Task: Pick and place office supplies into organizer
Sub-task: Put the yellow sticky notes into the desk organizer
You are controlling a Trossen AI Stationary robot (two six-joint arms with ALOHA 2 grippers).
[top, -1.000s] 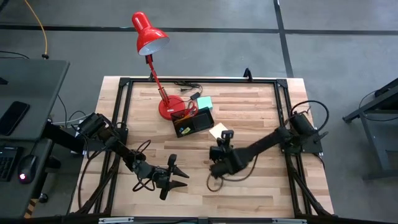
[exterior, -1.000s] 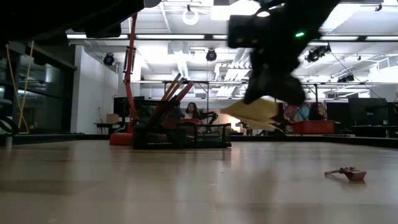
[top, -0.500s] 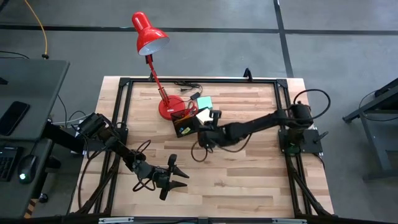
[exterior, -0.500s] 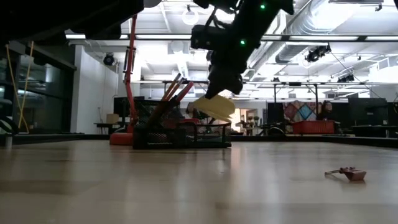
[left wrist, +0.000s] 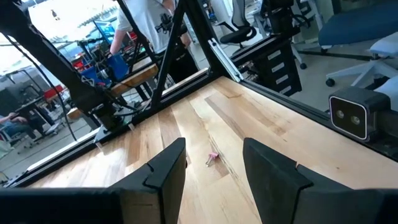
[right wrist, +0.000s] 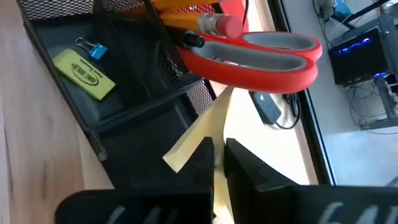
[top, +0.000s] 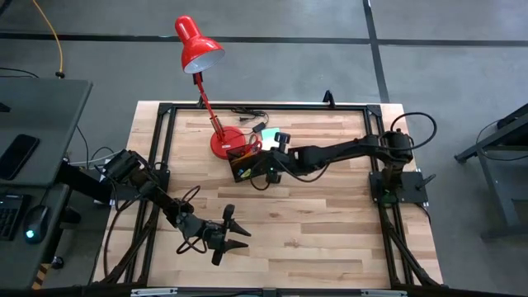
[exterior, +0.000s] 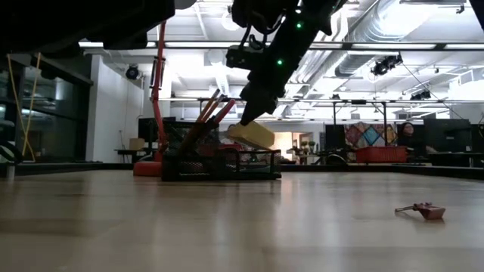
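My right gripper [top: 271, 163] hovers over the black mesh organizer [top: 256, 162] beside the red lamp base, shut on a yellow sticky-note pad [exterior: 252, 134]. In the right wrist view the organizer [right wrist: 118, 106] holds red-handled scissors [right wrist: 267, 56] and orange pencils [right wrist: 186, 7] in its taller cup. A yellow-green piece [right wrist: 84, 73] and a blue clip [right wrist: 93, 46] lie in a low compartment. A teal pad [top: 271, 136] lies on the table beyond the organizer. My left gripper [top: 235, 234] waits open near the table's near edge. My right gripper pinches the yellow pad between its two fingers [right wrist: 202, 163], which come slanting down from above. The pad's edge [right wrist: 217, 121] sticks out past the fingertips. The pad is lifted clear and hangs tilted just above the organizer's low compartment [exterior: 253, 155].
A red desk lamp [top: 198, 45] stands with its round base [top: 223, 142] against the organizer's far left side, and a black cable [top: 247, 114] lies behind it. A small pink item [exterior: 423, 209] lies on the bare wood in front of my left gripper [left wrist: 214, 168].
My right gripper has carried the yellow pad from the table's middle toward the far left, over to the organizer. The pad has stayed in the fingers. My left arm has kept still.
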